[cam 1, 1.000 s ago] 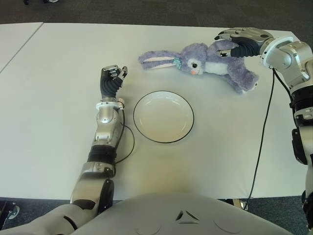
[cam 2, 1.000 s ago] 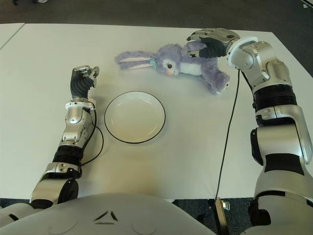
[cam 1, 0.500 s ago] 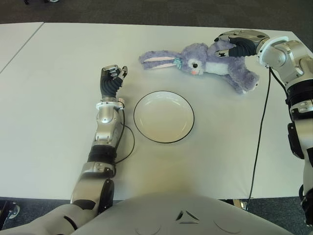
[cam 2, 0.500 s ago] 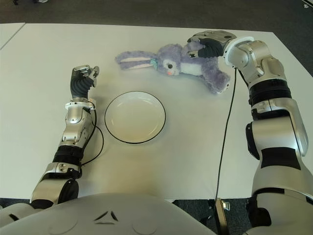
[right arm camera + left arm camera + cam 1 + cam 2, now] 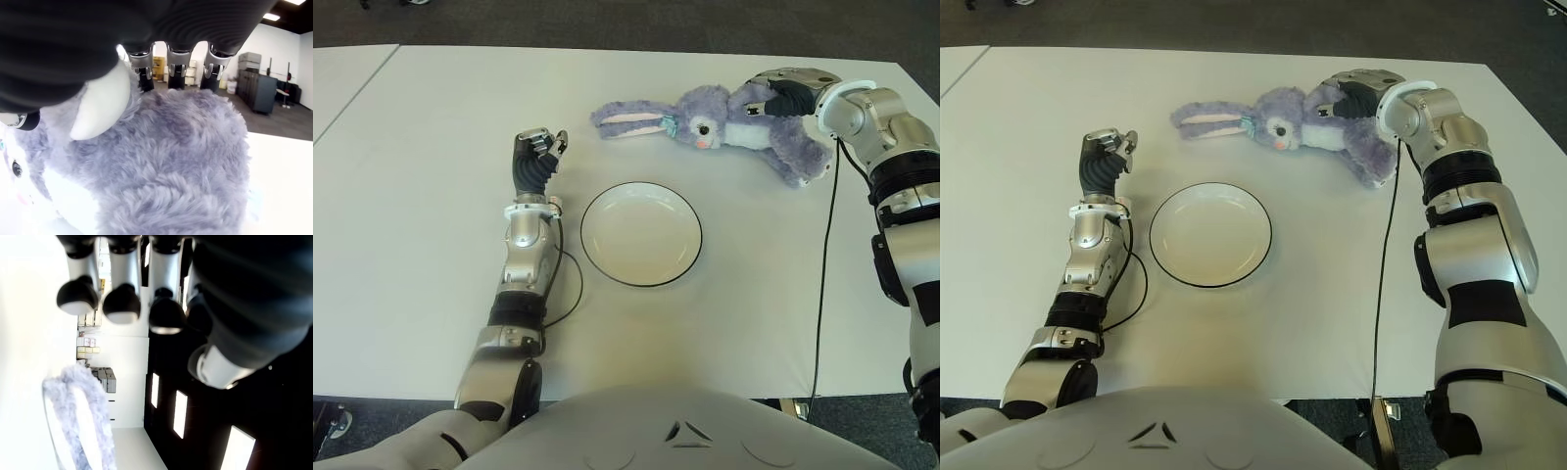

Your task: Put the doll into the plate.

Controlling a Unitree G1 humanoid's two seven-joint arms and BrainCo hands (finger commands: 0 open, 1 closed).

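Note:
A purple plush bunny doll (image 5: 724, 119) lies on its side on the white table, behind and to the right of the plate, ears pointing left. The white plate (image 5: 641, 233) with a dark rim stands at mid-table and holds nothing. My right hand (image 5: 786, 90) sits over the doll's body. In the right wrist view three fingers (image 5: 177, 68) reach over the far side of the fur (image 5: 186, 161) and the thumb (image 5: 100, 105) lies on the near side; the hand is still open. My left hand (image 5: 534, 157) stands upright left of the plate, fingers curled, holding nothing.
A black cable (image 5: 824, 294) runs from my right arm down across the table's right side to its front edge. Another thin cable (image 5: 570, 284) loops beside my left forearm. The table (image 5: 431, 196) ends at dark floor behind and to the right.
My right hand has moved left and down onto the doll's body. The doll, the plate and my left hand have stayed where they were.

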